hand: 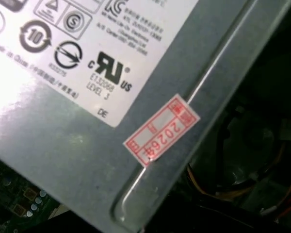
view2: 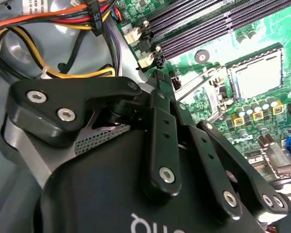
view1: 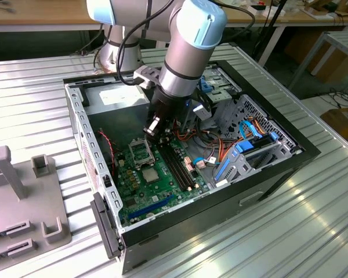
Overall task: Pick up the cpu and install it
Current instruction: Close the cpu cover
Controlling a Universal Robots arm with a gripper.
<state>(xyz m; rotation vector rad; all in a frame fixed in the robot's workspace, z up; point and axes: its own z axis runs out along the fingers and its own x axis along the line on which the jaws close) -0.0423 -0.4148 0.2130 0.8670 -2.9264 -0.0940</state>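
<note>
In the exterior view an open computer case [view1: 290,152] lies on a ribbed metal table, with the green motherboard [view1: 162,194] on its floor. The cpu [view1: 149,174] is a small silver-grey square lying flat on the board. Right beside it, towards the back of the case, is the square metal-framed socket part [view1: 140,152]. My gripper [view1: 152,128] hangs inside the case just beside that frame, a short way from the cpu. In the second wrist view the cpu [view2: 256,74] shows its pale face beyond the black gripper [view2: 157,80].
Long black memory slots [view1: 177,165] run beside the cpu. Orange, yellow and blue cables [view1: 220,153] and a drive cage [view1: 252,147] fill the case's right side. The grey power supply [hand: 63,145] sits at the back. A grey plastic fixture [view1: 23,197] stands at the exterior view's left.
</note>
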